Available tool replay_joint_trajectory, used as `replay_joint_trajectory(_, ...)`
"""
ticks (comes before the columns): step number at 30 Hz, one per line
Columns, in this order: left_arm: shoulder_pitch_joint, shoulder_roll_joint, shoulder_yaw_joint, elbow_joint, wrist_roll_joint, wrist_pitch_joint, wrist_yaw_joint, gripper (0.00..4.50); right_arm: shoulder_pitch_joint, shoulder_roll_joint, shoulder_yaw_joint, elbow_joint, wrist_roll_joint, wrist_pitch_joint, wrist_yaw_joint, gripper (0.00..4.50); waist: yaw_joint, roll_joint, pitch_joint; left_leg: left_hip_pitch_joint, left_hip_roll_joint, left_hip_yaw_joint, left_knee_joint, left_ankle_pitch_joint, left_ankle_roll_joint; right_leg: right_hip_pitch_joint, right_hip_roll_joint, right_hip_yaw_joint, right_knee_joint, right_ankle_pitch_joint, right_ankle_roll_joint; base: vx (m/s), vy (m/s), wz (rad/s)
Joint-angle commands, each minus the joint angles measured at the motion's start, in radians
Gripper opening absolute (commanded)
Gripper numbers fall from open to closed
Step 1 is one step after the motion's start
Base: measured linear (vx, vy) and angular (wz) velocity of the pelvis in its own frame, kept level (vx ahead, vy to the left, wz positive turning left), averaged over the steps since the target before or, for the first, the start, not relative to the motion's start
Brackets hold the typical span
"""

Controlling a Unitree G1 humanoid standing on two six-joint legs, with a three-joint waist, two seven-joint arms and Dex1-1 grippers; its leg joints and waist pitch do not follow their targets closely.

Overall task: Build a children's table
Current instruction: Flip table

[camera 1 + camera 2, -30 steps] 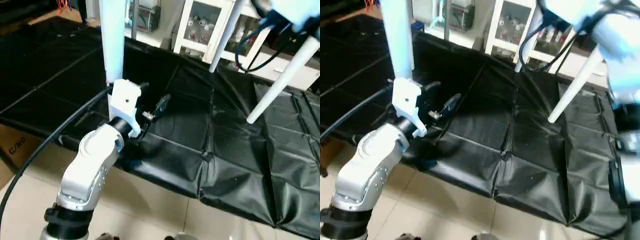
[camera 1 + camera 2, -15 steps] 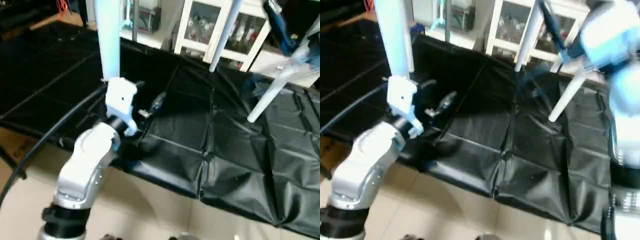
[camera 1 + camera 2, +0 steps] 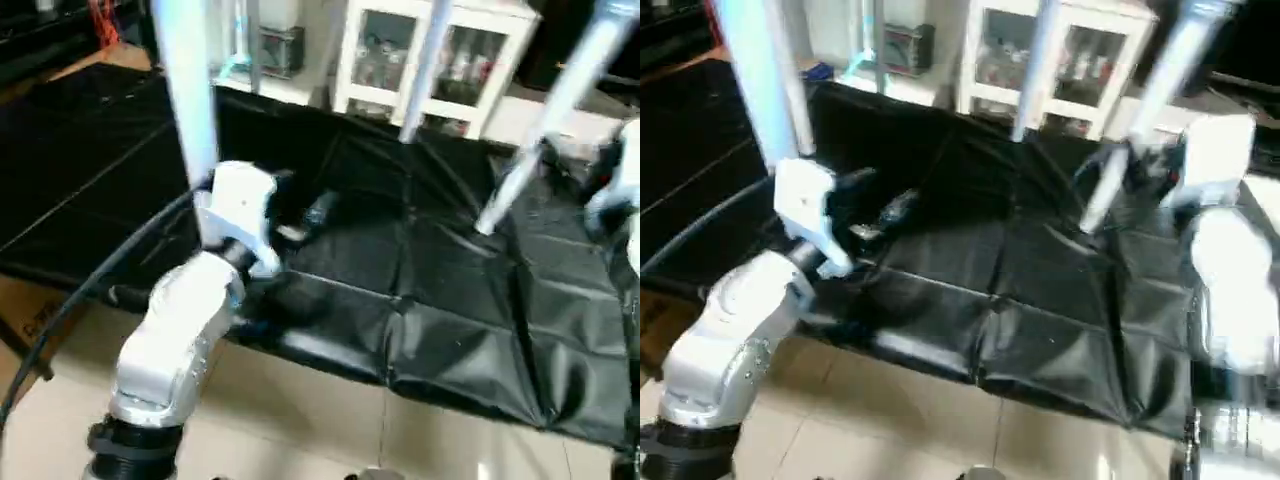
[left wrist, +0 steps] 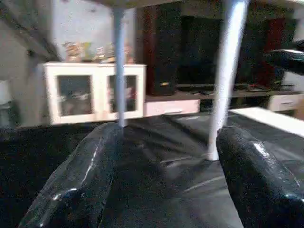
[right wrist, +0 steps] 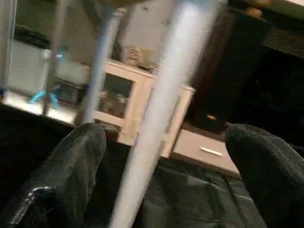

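The children's table stands upright on the black sheet. Four white legs show: the near left leg (image 3: 188, 95), another just behind it, a far leg (image 3: 424, 70) and the right leg (image 3: 545, 125). They rise out of the head views, and a sliver of the top (image 4: 156, 2) shows in the left wrist view. My left gripper (image 3: 300, 197) is open and empty, low beside the near left leg. My right gripper (image 5: 166, 140) is open, with the right leg (image 5: 164, 109) lined up in the gap ahead of its fingers (image 5: 71, 175); whether they touch it, I cannot tell.
A crinkled black sheet (image 3: 440, 300) covers the floor under the table, its near edge on pale tiles (image 3: 300, 420). A white glass-door cabinet (image 3: 440, 45) stands behind. A black cable (image 3: 90, 290) runs along my left forearm. A cardboard box (image 3: 30, 310) sits at the left edge.
My right arm has come down from the upper right, so its gripper is now low beside the right leg. The camera has shifted. The left arm has held its place.
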Motion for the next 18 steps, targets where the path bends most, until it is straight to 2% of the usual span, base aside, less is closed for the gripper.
replay_joint_trajectory(1,0.003,0.007,-0.009,-0.026,-0.015,0.031,-0.015,3.51,-0.085,-0.035,-0.027,0.176,-0.031,-0.069,-0.012,4.43,-0.011,0.002,-0.057,0.029,0.050,-0.054,-0.100,-0.502,-0.074,0.026,-0.029,-0.008,-0.099,-0.525,-0.089,0.000,0.000,0.00)
replay_joint_trajectory(3,0.003,0.007,-0.009,-0.026,-0.015,0.031,-0.015,3.51,-0.085,-0.035,-0.027,0.176,-0.031,-0.069,-0.012,4.43,-0.014,0.007,-0.059,0.032,0.051,-0.057,-0.098,-0.512,-0.074,0.027,-0.034,-0.013,-0.098,-0.526,-0.098,0.000,0.000,0.00)
replay_joint_trajectory(4,0.008,0.018,-0.009,-0.040,-0.016,0.045,-0.023,3.51,-0.138,-0.046,-0.027,0.275,-0.038,-0.090,-0.015,4.43,-0.012,0.007,-0.062,0.027,0.052,-0.059,-0.100,-0.494,-0.071,0.035,-0.039,-0.015,-0.098,-0.504,-0.104,0.000,0.000,0.00)
replay_joint_trajectory(5,0.013,0.022,-0.008,-0.047,-0.017,0.049,-0.026,3.51,-0.154,-0.051,-0.025,0.304,-0.040,-0.095,-0.016,4.43,-0.013,0.008,-0.062,0.028,0.053,-0.060,-0.101,-0.496,-0.070,0.033,-0.038,-0.015,-0.096,-0.492,-0.112,0.000,0.000,0.00)
replay_joint_trajectory(6,0.020,0.025,-0.005,-0.054,-0.019,0.054,-0.024,3.51,-0.173,-0.055,-0.017,0.342,-0.037,-0.101,0.006,4.43,-0.012,0.000,-0.061,0.026,0.053,-0.058,-0.101,-0.492,-0.066,0.034,-0.038,-0.016,-0.097,-0.484,-0.119,0.000,0.000,0.00)
replay_joint_trajectory(7,0.023,0.026,-0.003,-0.056,-0.019,0.057,-0.022,3.51,-0.179,-0.056,-0.016,0.355,-0.035,-0.102,0.011,4.43,-0.011,0.003,-0.060,0.028,0.053,-0.056,-0.100,-0.487,-0.062,0.033,-0.038,-0.015,-0.096,-0.472,-0.130,0.000,0.000,0.00)
replay_joint_trajectory(8,0.029,0.028,-0.001,-0.060,-0.019,0.063,-0.018,3.51,-0.190,-0.057,-0.015,0.377,-0.032,-0.103,0.018,4.43,-0.011,-0.002,-0.061,0.028,0.053,-0.054,-0.099,-0.484,-0.060,0.032,-0.039,-0.015,-0.096,-0.470,-0.133,0.000,0.000,0.00)
replay_joint_trajectory(9,0.057,0.006,0.025,-0.061,-0.019,0.078,0.028,3.51,-0.215,-0.040,-0.037,0.420,0.017,-0.118,0.071,4.43,-0.011,-0.017,-0.062,0.028,0.054,-0.052,-0.096,-0.469,-0.049,0.033,-0.041,-0.014,-0.093,-0.470,-0.142,0.000,0.000,0.00)
replay_joint_trajectory(10,0.066,-0.007,0.038,-0.059,-0.028,0.084,0.043,3.51,-0.212,-0.034,-0.042,0.414,0.029,-0.118,0.083,4.43,-0.010,-0.017,-0.061,0.026,0.055,-0.052,-0.096,-0.463,-0.044,0.036,-0.042,-0.014,-0.092,-0.469,-0.145,0.000,0.000,0.00)
replay_joint_trajectory(12,0.110,-0.063,0.113,-0.027,-0.041,0.101,0.133,3.51,-0.156,0.000,-0.040,0.343,0.070,-0.124,0.152,4.43,-0.008,-0.010,-0.059,0.020,0.056,-0.051,-0.099,-0.436,-0.037,0.040,-0.042,-0.011,-0.092,-0.457,-0.144,0.000,0.000,0.00)
replay_joint_trajectory(14,0.127,-0.065,0.127,-0.016,-0.040,0.095,0.143,3.51,-0.128,0.009,-0.036,0.317,0.070,-0.122,0.144,4.43,-0.001,-0.007,-0.063,0.028,0.056,-0.049,-0.098,-0.425,-0.032,0.032,-0.038,-0.009,-0.094,-0.450,-0.142,0.000,0.000,0.00)
replay_joint_trajectory(15,0.151,-0.061,0.134,-0.006,-0.016,0.075,0.160,3.51,-0.079,0.029,-0.039,0.251,0.083,-0.104,0.136,4.43,0.005,-0.001,-0.064,0.030,0.056,-0.049,-0.102,-0.413,-0.030,0.033,-0.035,-0.008,-0.093,-0.430,-0.146,0.000,0.000,0.00)
replay_joint_trajectory(17,0.181,-0.063,0.148,-0.004,-0.001,0.076,0.184,3.51,-0.006,0.052,-0.031,0.144,0.091,-0.084,0.124,4.43,0.011,-0.002,-0.063,0.032,0.060,-0.047,-0.107,-0.404,-0.030,0.032,-0.032,-0.005,-0.091,-0.395,-0.147,0.000,0.000,0.00)
replay_joint_trajectory(18,0.202,-0.070,0.162,-0.010,-0.008,0.087,0.194,3.51,0.046,0.070,-0.026,0.064,0.103,-0.068,0.116,4.43,0.020,0.009,-0.061,0.038,0.060,-0.046,-0.109,-0.410,-0.033,0.030,-0.030,-0.003,-0.094,-0.387,-0.146,0.000,0.000,0.00)
